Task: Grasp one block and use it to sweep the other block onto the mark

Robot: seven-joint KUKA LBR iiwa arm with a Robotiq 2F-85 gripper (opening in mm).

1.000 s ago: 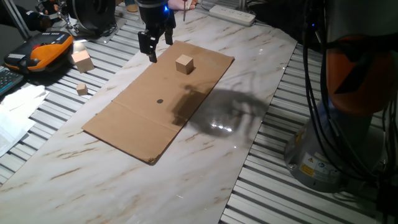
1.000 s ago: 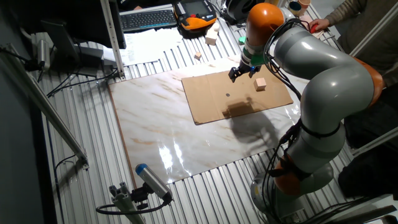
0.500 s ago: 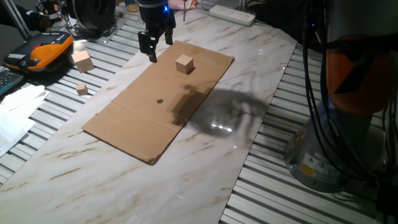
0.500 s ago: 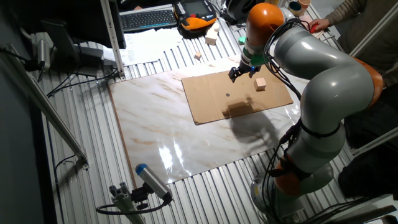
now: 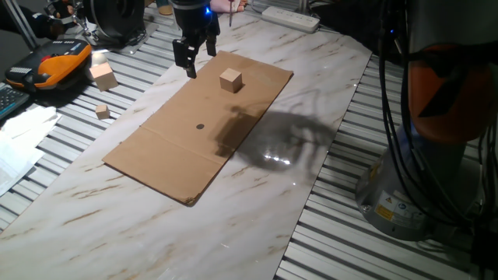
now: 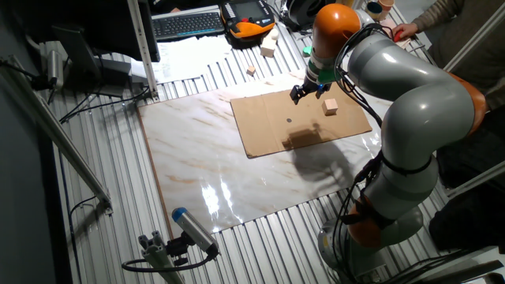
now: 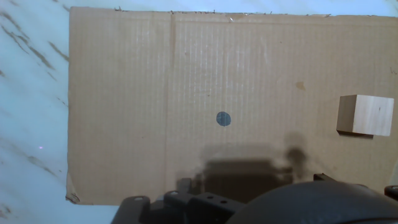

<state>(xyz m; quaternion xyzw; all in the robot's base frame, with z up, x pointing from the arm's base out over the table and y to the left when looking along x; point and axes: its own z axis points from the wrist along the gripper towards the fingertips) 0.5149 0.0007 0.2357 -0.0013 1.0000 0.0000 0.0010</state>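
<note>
A light wooden block (image 5: pixel 230 80) (image 6: pixel 331 106) (image 7: pixel 365 115) rests on the brown cardboard (image 5: pixel 179 148) near its far end. The mark (image 5: pixel 200 127) (image 6: pixel 289 121) (image 7: pixel 223 119), a small dark dot, lies mid-sheet, well apart from the block. My gripper (image 5: pixel 196 56) (image 6: pixel 307 94) hovers over the cardboard's middle part, left of the block, fingers spread and open with nothing between them. The hand view shows only the hand's dark body along the bottom edge, not the fingertips. Two more wooden blocks, a larger one (image 5: pixel 102 75) and a small one (image 5: pixel 103 111), lie off the marble on the slatted surface at the left.
An orange-and-black device (image 5: pixel 58 62) and papers (image 5: pixel 19 144) sit at the far left. A white power strip (image 5: pixel 290 17) lies at the back. The arm's base and cables (image 5: pixel 436 117) stand at the right. Marble table (image 5: pixel 257 210) surrounds the cardboard.
</note>
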